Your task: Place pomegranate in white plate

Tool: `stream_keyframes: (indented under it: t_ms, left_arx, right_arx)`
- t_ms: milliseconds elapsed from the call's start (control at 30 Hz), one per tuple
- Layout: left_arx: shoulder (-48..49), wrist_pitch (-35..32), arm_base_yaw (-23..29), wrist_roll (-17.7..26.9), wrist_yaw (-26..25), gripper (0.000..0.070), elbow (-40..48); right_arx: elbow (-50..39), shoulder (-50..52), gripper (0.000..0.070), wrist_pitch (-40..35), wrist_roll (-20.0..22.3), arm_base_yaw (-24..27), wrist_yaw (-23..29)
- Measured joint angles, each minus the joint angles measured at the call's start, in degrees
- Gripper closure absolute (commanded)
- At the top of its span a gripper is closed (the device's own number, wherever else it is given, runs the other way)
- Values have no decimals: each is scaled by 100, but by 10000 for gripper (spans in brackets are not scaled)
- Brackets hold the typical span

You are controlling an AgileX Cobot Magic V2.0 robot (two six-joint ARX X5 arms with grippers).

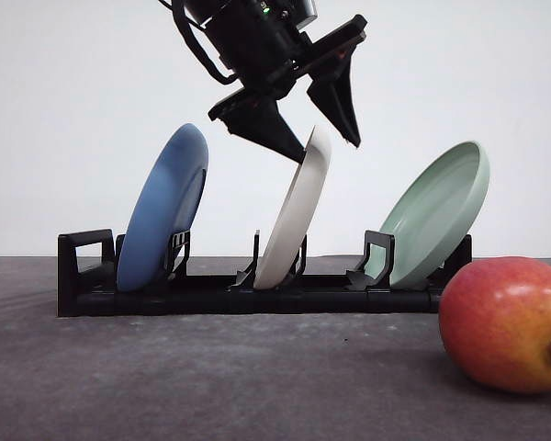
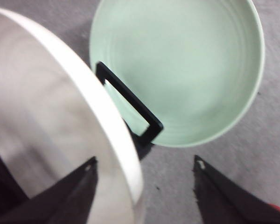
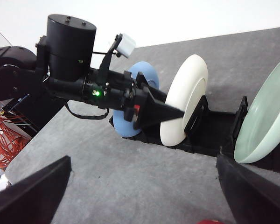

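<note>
The pomegranate, red fading to yellow-orange, lies on the dark table at the near right. The white plate stands on edge in the middle slot of a black rack. My left gripper hangs open over the plate's top rim, one finger on each side of it. In the left wrist view the white plate runs between the open left gripper fingers. My right gripper is open, looking at the white plate from the near side.
A blue plate stands in the rack's left slot and a pale green plate leans in the right slot. The green plate is to the right of the left fingers. Open dark tabletop lies in front of the rack.
</note>
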State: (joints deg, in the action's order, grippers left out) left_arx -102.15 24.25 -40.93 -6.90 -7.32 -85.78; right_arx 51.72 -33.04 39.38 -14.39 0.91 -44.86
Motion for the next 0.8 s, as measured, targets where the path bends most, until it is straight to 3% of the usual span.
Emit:
stream_keyframes:
  t_ms: [167,367,667,800]
  left_arx:
    - [-32,4,2,-2,123,404,-2]
    - [-142,41,2,-2,116,700,-4]
    - [-142,107,-20,-26,75,700,-13]
    - [-142,513,-20,-26,73,700,-226]
  right_arx:
    - [0,0,65,24,0,0,0]
    - [0,0,65,33,0,0,0]
    - [0,0,65,76,0,0,0]
    - [0,0,65,99,0,0,0]
